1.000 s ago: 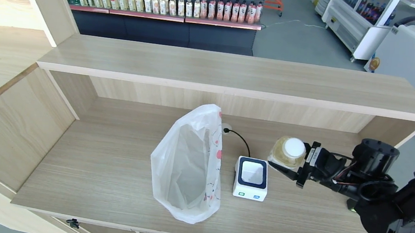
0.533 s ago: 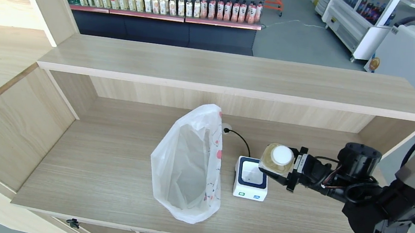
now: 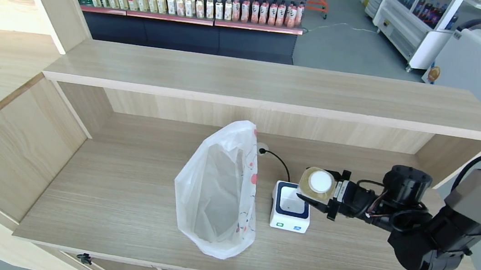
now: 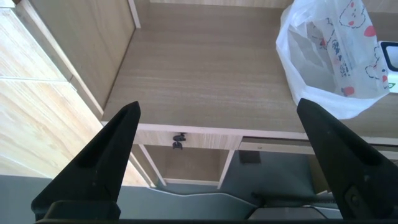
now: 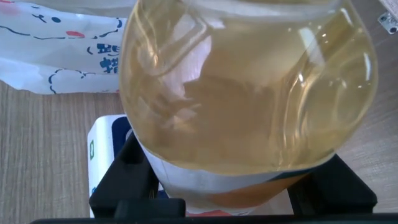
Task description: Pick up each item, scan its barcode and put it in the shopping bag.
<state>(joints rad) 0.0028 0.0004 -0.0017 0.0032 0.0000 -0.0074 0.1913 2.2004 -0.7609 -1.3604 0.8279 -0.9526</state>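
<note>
One bottle (image 3: 321,182) of amber liquid, white cap up, sits clamped in the right gripper (image 3: 316,187) in the head view. It hangs over the 1 o'clock corner of the scanner (image 3: 290,207), and the shopping bag (image 3: 219,192) stands at the scanner's 9 o'clock on the counter (image 3: 123,194). The likeliest failure is a missed read: if the barcode faces away from the scanner window, nothing registers.

In the left wrist view the left gripper (image 4: 219,109) hangs off the counter's near edge, its fingers (image 4: 106,168) wide apart and empty. Nothing steadies the bag, so its limp mouth could fold shut or be dragged along when the bottle goes in.

In the right wrist view the right gripper's black fingers (image 5: 134,180) close on a pale band beside the bottle's smooth, rounded belly. A quick swing could let it tilt or slip onto the scanner.
</note>
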